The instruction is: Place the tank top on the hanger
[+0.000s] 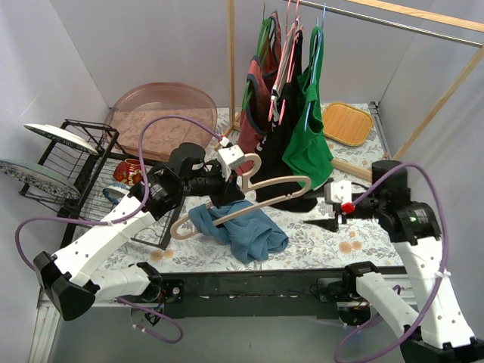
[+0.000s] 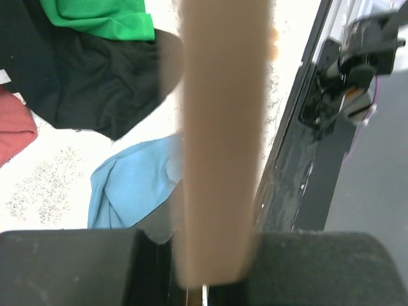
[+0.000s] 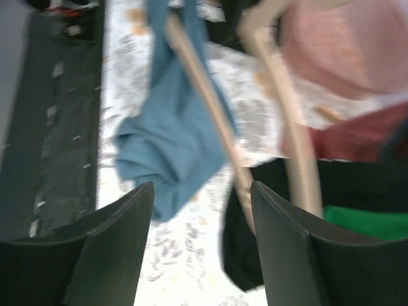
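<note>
My left gripper (image 1: pixel 224 184) is shut on the pale wooden hanger (image 1: pixel 281 184) near its hook and holds it tilted above the table. In the left wrist view the hanger (image 2: pixel 220 127) fills the gap between the black pads. The teal tank top (image 1: pixel 243 231) hangs from the hanger's lower left arm, which is through part of it; it also shows in the left wrist view (image 2: pixel 131 185). My right gripper (image 1: pixel 322 217) is open and empty, just right of the hanger's end. In the right wrist view the gripper (image 3: pixel 201 217) faces the tank top (image 3: pixel 172 134) and the hanger (image 3: pixel 205 95).
A green top (image 1: pixel 308 144), a black top (image 1: pixel 286 113) and a red top (image 1: pixel 255 121) hang on thin hangers from a rail (image 1: pixel 393 23) behind. A black dish rack (image 1: pixel 91 166), a pink tray (image 1: pixel 162 113) and a bamboo plate (image 1: pixel 346 122) stand at the back.
</note>
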Tool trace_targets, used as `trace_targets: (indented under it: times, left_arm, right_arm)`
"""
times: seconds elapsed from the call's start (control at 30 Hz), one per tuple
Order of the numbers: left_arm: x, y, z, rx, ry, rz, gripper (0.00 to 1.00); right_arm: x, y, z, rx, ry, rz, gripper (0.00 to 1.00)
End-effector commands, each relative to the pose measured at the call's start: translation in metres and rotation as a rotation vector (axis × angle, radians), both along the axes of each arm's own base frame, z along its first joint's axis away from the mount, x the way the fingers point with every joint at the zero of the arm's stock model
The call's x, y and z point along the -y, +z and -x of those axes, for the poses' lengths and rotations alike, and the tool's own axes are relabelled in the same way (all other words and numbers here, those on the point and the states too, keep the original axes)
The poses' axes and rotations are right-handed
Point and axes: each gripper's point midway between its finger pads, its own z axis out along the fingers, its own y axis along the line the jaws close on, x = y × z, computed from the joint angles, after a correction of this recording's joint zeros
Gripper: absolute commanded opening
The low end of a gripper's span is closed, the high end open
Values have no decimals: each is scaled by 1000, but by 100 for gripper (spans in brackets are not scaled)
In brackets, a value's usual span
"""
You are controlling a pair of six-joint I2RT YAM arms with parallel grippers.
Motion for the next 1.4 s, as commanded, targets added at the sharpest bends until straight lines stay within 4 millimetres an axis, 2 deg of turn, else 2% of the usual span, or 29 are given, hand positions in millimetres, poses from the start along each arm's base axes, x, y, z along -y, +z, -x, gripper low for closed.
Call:
trace_targets:
  times: [0.0, 0.07, 0.1, 0.17, 0.2, 0.3, 0.33, 0.43, 0.53, 0.57, 0.6, 0.77, 0.87, 0.9, 0.97, 1.0, 1.1, 1.13, 1.2, 1.23, 1.27, 1.3, 1.37]
  left_arm:
    - [0, 31, -5, -6, 88, 110, 0]
    - [0, 33, -6, -18, 106, 120, 0]
    - [-1, 33, -5, -33, 115, 125, 0]
    - [-1, 33, -3, -42, 121, 135, 0]
    - [-2, 31, -2, -50, 123, 136, 0]
    - [-2, 30, 1, -75, 133, 158, 0]
    - [-2, 30, 2, -87, 139, 165, 0]
    - [-2, 31, 2, -94, 152, 181, 0]
    - [-5, 35, 3, -98, 169, 201, 0]
    - [-6, 35, 4, -105, 172, 206, 0]
    - [-7, 34, 5, -107, 175, 208, 0]
    - [-10, 29, 10, -118, 177, 207, 0]
    - [-13, 30, 11, -112, 186, 208, 0]
    - [-14, 31, 11, -108, 190, 208, 0]
    - [-17, 32, 11, -100, 198, 207, 0]
    - [-18, 30, 12, -97, 200, 205, 0]
    - [-24, 29, 14, -91, 215, 204, 0]
    - [-25, 29, 15, -94, 216, 205, 0]
    - [-29, 28, 18, -92, 221, 209, 0]
    - [-30, 27, 19, -97, 224, 209, 0]
    - [-32, 26, 21, -94, 225, 211, 0]
    - [-33, 25, 21, -97, 227, 209, 0]
    - [-35, 23, 24, -102, 232, 208, 0]
  right_arm:
    - [-20, -60, 28, -121, 227, 14, 68]
    - [-30, -105, 34, -138, 253, 136, 68]
    - [-39, -107, 26, -82, 241, 140, 70]
    - [-41, -136, 21, -43, 231, 243, 70]
    - [-48, -139, 9, 3, 213, 264, 78]
    - [-63, -142, -10, 105, 172, 341, 79]
    - [-72, -136, -18, 149, 165, 332, 79]
    - [-95, -143, -24, 220, 177, 376, 79]
    - [-109, -176, -10, 283, 241, 456, 81]
    - [-108, -184, -15, 315, 218, 489, 81]
    - [-104, -203, -14, 318, 219, 530, 81]
    - [-116, -209, -34, 383, 129, 532, 79]
    - [-116, -213, -38, 377, 109, 552, 63]
    - [-115, -213, -38, 367, 101, 552, 51]
    - [-113, -211, -38, 356, 86, 549, 37]
    - [-110, -211, -38, 336, 73, 548, 21]
    - [-100, -199, -44, 304, 30, 507, 2]
    - [-90, -198, -49, 265, -5, 502, 1]
    - [-85, -182, -46, 240, -3, 431, 1]
    - [-74, -181, -49, 206, -33, 427, 1]
    - [-72, -173, -43, 194, -15, 384, 1]
    - [-63, -170, -47, 178, -41, 372, 1]
    - [-52, -167, -40, 147, -48, 360, 1]
